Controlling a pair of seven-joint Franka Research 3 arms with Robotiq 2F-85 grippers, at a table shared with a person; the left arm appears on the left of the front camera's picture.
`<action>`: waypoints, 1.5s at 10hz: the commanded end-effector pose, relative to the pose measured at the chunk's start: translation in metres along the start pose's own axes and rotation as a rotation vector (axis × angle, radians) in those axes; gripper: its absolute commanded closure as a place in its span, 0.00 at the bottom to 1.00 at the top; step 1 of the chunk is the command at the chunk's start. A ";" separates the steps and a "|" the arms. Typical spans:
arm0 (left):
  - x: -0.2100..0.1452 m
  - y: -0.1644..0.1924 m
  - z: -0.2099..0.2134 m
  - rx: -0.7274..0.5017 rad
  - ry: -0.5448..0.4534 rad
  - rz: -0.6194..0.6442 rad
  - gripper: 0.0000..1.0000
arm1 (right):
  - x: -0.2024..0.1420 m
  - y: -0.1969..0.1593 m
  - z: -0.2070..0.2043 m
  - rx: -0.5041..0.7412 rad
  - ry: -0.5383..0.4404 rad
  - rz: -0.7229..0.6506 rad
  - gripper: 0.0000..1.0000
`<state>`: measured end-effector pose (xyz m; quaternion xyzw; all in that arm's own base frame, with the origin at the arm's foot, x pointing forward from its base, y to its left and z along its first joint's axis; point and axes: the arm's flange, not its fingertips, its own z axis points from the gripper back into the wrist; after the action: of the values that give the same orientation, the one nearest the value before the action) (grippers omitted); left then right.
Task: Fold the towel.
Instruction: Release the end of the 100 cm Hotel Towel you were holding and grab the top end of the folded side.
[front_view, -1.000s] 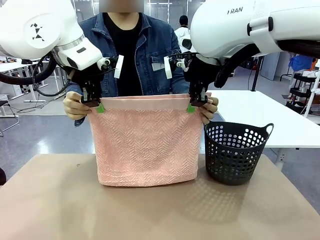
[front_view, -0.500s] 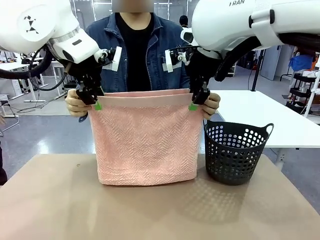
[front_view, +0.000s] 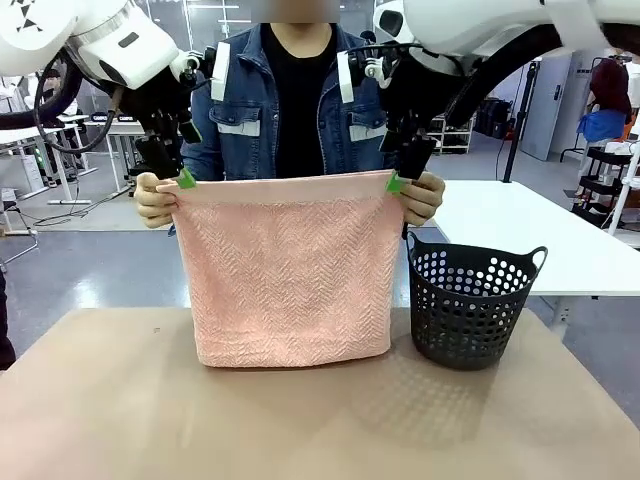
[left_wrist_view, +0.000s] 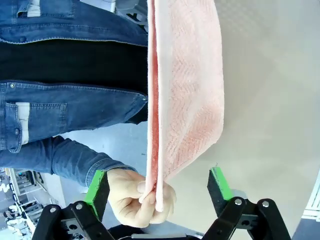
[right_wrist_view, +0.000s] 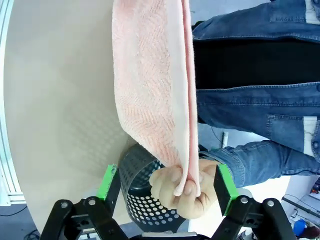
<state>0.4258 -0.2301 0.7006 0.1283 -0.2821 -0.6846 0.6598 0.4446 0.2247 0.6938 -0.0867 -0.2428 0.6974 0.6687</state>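
The pale pink towel hangs doubled over, its lower fold resting on the tan table. Its top corners are pinched by the person's hands, one at the left and one at the right. The left gripper stands wide open astride the left corner, pads clear of the cloth. The right gripper is likewise spread around the right corner. A black basket sits just right of the towel.
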 end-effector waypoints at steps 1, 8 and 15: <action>0.002 0.000 -0.008 0.032 0.028 -0.010 0.00 | 0.001 -0.009 -0.007 -0.010 0.029 0.021 0.00; -0.002 0.029 -0.038 -0.066 0.041 0.012 0.00 | 0.015 -0.052 -0.044 0.084 0.062 0.038 0.00; -0.019 0.026 -0.079 -0.206 0.029 0.092 1.00 | -0.007 -0.036 -0.076 0.164 0.088 -0.029 1.00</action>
<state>0.4938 -0.2306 0.6416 0.0725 -0.2101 -0.6746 0.7039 0.5190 0.2362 0.6479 -0.0563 -0.1586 0.7102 0.6836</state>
